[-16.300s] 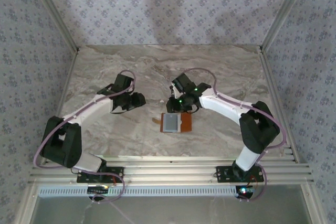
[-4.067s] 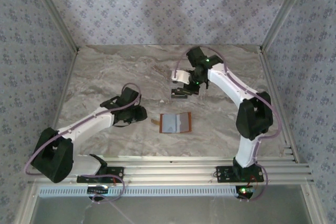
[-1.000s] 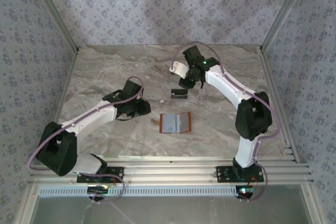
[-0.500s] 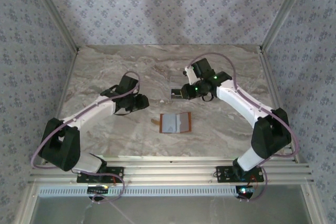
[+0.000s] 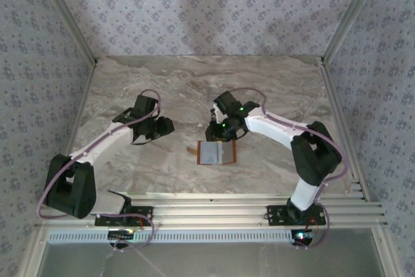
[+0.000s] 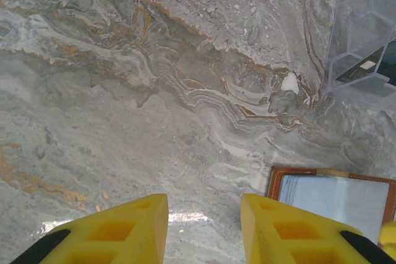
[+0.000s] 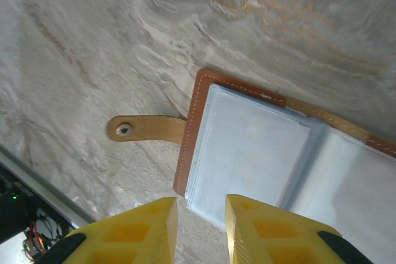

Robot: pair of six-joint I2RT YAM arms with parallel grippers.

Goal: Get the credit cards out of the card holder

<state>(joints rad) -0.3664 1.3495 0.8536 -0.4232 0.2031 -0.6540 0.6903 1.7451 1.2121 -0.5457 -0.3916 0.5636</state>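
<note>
The card holder [image 5: 217, 152] lies open on the marble table, a tan-brown wallet with pale grey lining [image 7: 260, 146] and a thin tab [image 7: 145, 129] on its left edge. My right gripper [image 5: 216, 134] hovers over the wallet's far-left part. In the right wrist view it [image 7: 199, 205] is open above the wallet's corner, holding nothing. My left gripper [image 5: 165, 127] stands open to the left of the wallet [image 6: 337, 193], its yellow fingers [image 6: 139, 221] over bare table. A dark card [image 6: 364, 69] lies in a clear plastic tray [image 6: 359, 23]. Whether a pale card sits in the grey pocket is unclear.
The marble table [image 5: 130, 89] is walled in by patterned panels on three sides, with metal rails [image 5: 214, 205] along the near edge. The clear tray sits just behind the wallet, beside my right wrist.
My right gripper has come down from the tray at the back to the wallet's far-left edge. My left gripper has drawn back to the left, away from the wallet.
</note>
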